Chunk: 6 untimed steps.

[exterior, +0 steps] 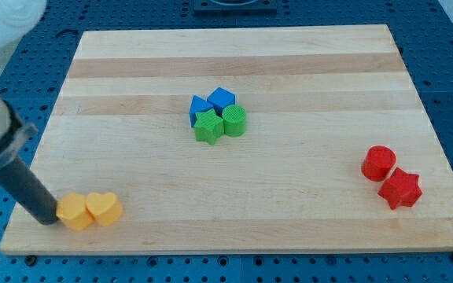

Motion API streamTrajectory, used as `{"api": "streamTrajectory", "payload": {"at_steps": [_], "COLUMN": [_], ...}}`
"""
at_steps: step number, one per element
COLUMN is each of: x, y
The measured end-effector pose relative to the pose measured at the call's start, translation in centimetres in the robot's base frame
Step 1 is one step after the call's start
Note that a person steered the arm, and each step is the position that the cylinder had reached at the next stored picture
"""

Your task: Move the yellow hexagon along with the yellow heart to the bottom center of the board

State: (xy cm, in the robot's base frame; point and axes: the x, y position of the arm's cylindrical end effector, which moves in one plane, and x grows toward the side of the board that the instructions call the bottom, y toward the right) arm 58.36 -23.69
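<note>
The yellow hexagon (74, 211) lies near the board's bottom left corner. The yellow heart (104, 208) sits right beside it on its right, touching it. My tip (49, 218) is on the board just left of the yellow hexagon, touching or almost touching its left side. The dark rod rises from the tip toward the view's upper left.
Two blue blocks (221, 100) (199, 108), a green star (208, 126) and a green cylinder (235, 120) cluster near the board's middle. A red cylinder (379, 162) and a red star (400, 189) sit at the right. The wooden board (289, 212) rests on a blue surface.
</note>
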Motion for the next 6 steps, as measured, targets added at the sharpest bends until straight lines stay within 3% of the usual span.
{"api": "streamTrajectory", "payload": {"at_steps": [6], "x": [0.2], "y": [17.0]}}
